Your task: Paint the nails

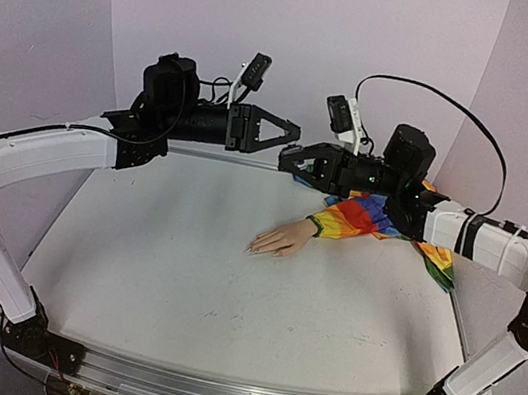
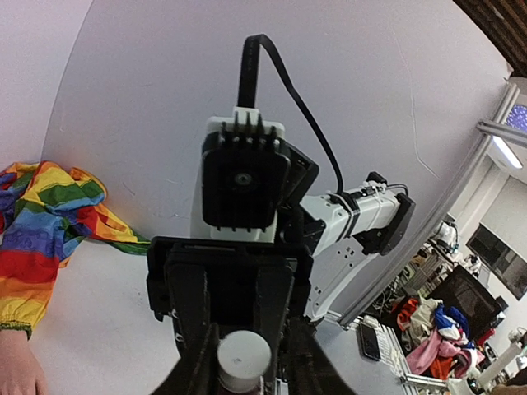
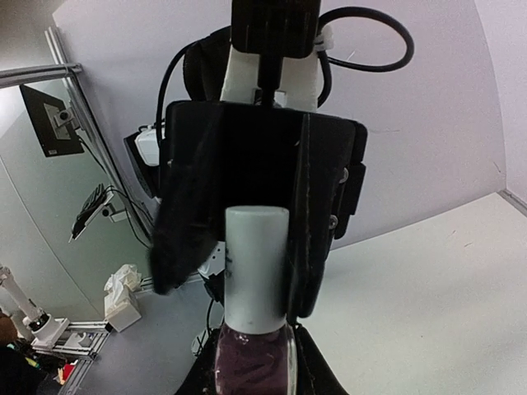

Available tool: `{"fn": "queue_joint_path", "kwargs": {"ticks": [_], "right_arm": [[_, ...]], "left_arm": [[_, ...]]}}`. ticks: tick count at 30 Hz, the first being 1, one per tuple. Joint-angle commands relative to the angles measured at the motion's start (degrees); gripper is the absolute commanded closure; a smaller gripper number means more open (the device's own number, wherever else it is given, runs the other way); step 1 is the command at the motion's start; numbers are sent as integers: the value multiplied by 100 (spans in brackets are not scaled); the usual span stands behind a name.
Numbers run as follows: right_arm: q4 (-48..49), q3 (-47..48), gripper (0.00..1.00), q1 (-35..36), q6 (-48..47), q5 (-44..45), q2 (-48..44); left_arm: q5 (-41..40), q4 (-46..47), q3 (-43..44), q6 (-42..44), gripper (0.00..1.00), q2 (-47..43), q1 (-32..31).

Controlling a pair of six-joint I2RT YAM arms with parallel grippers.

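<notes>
Left jaws: open around white cap point(image 2: 244, 358), cut off by frame edge.
Right jaws: clamped on purple bottle point(image 3: 254, 362), base unseen.
Nails point(image 1: 253, 249): too small to judge colour.

white table point(image 1: 178, 285) — pale lilac walls point(image 1: 305, 12)

Capping the fingertips of a pale peach mannequin hand point(image 1: 283, 238): tiny oval nails point(image 1: 254, 249). Lying low on the white table point(image 1: 178, 285), near its middle, pointing left and slightly nearward. Too small to tell painted from bare.
</notes>
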Motion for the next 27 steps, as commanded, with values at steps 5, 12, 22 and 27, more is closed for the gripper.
{"fn": "queue_joint_path", "kwargs": {"ticks": [5,12,22,27], "right_arm": [[676,235,100,-289,31,382,98],[-418,59,100,-373,-1544,3494,-69],[132,614,100,287,-3486,8315,1036],[334,613,100,294,-3236,7456,1037]], "left_arm": [[-617,84,258,537,88,129,-32],[-2937,-794,593,823,99,415,-123],[-4644,-2310,2458,283,100,1861,-182],[-4297,-2324,2572,179,100,1937,-180]]}}
